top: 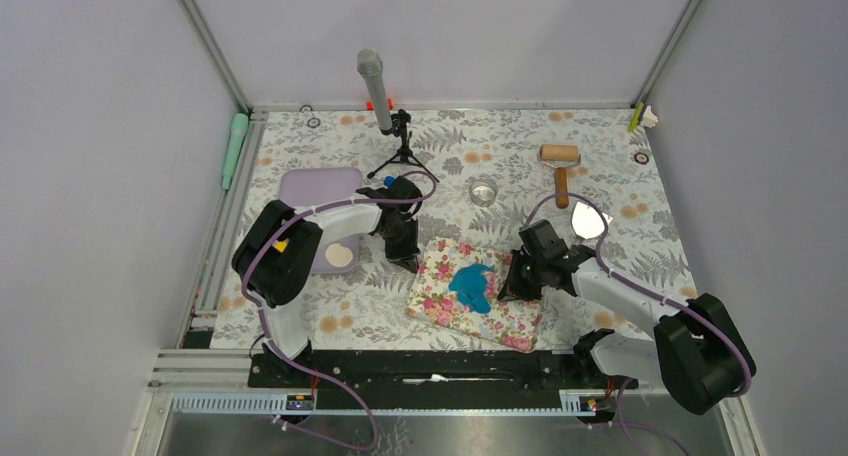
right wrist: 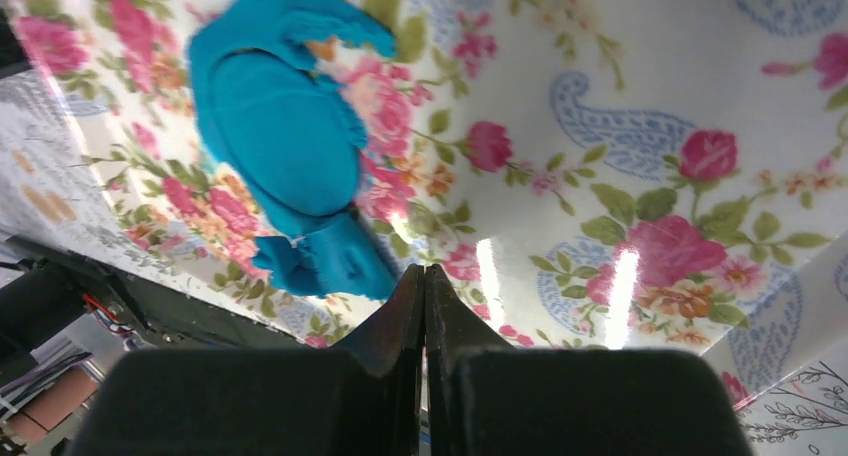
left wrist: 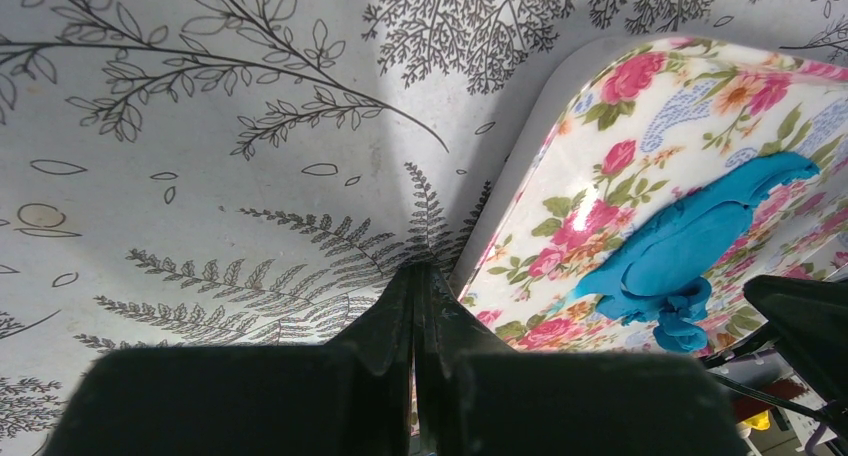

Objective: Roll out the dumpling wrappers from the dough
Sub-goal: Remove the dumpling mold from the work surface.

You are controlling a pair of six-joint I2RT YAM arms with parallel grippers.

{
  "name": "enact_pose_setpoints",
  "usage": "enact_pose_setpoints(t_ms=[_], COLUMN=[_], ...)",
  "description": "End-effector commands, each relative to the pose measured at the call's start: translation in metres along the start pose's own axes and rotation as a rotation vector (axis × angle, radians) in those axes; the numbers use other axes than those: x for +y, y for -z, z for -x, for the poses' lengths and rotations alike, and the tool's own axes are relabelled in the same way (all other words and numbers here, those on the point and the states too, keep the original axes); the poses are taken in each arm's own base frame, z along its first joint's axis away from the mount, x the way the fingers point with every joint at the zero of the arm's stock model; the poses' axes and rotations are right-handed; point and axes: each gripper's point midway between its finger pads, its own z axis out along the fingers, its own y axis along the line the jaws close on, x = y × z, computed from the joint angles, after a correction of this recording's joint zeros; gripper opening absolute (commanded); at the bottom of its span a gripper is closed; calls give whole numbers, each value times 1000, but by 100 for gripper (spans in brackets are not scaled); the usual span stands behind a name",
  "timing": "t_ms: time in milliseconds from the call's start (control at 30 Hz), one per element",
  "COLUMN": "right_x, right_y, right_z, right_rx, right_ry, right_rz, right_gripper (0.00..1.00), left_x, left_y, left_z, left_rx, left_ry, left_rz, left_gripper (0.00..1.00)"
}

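Note:
The dough (top: 473,286) is a flattened, ragged blue sheet lying on the floral pink mat (top: 437,276). In the right wrist view the dough (right wrist: 280,126) has a small folded lump at its near end. My right gripper (right wrist: 424,271) is shut and empty, its tip over the mat just right of that lump. In the top view the right gripper (top: 507,286) is at the mat's right side. My left gripper (left wrist: 415,271) is shut and empty, with its tip on the tablecloth beside the mat's left edge (left wrist: 520,191). One dumpling wrapper is in view.
A wooden roller (top: 560,158) lies at the back right, with a shiny scraper (top: 588,221) near it. A glass ring (top: 483,191) stands behind the mat. A purple tray (top: 318,191) holding a pale dumpling wrapper sits left. A microphone tripod (top: 400,146) stands at the back.

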Motion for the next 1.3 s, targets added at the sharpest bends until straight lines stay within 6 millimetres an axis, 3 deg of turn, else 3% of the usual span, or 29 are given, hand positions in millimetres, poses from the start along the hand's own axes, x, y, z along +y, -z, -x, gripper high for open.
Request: enact_pose_setpoints(t_ms=[0, 200, 500, 700, 867, 1000, 1067, 1200, 1267], right_x=[-12, -7, 29, 58, 100, 119, 123, 112, 109], right_y=[-7, -24, -21, -19, -16, -17, -15, -4, 2], right_z=[-5, -26, -24, -25, -28, -32, -31, -18, -13], right_rx=[8, 64, 71, 74, 75, 104, 101, 31, -6], right_ry=[-65, -106, -76, -7, 92, 147, 170, 199, 204], right_rz=[-49, 22, 175, 261, 338, 356, 351, 264, 247], right_gripper=[0, 0, 0, 0, 0, 0, 0, 1, 9], left_x=[5, 4, 2, 1, 4, 4, 3, 5, 4], left_y=[-10, -13, -14, -16, -16, -16, -17, -18, -19], left_z=[8, 8, 8, 8, 10, 10, 10, 7, 6], left_rx=[-32, -27, -22, -12, -16, -15, -16, -8, -1], left_ry=[-2, 8, 6, -1, -8, -6, -1, 3, 2], left_rz=[11, 0, -7, -10, 6, 4, 0, 0, -1], left_gripper=[0, 0, 0, 0, 0, 0, 0, 0, 0])
